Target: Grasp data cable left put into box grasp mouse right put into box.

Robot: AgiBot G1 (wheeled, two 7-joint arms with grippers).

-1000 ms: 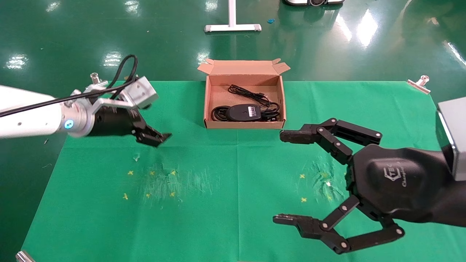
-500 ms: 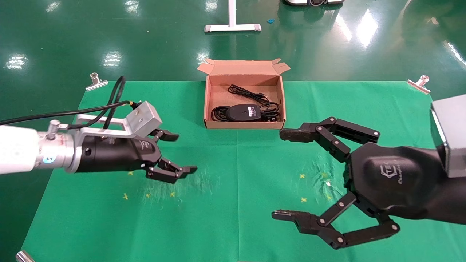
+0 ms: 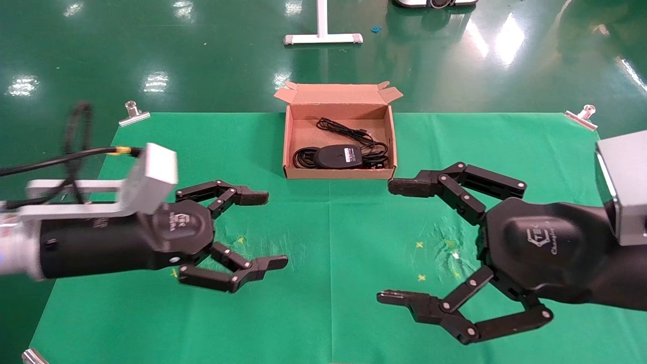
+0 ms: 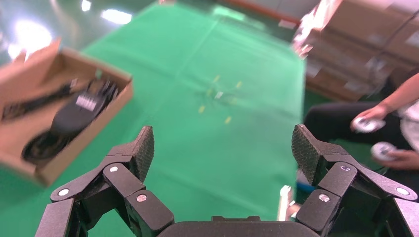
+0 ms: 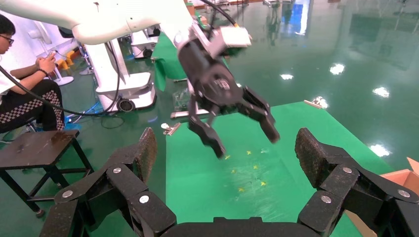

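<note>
Right gripper point(image 3: 386, 242) and left gripper point(image 3: 273, 230) hover spread wide and empty above the green cloth point(image 3: 328, 283), nearer the robot than the box point(image 3: 288, 146). Glossy green floor point(image 3: 227, 60) lies beyond the box. Inside it: cable point(image 3: 302, 156), mouse point(image 3: 337, 156).

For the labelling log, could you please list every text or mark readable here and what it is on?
"Ch…", a cut-off word under an emblem: right gripper housing.
Emblem and lettering on left gripper housing: too blurred to read.
White label on the mouse in the box: print too small to read.
</note>
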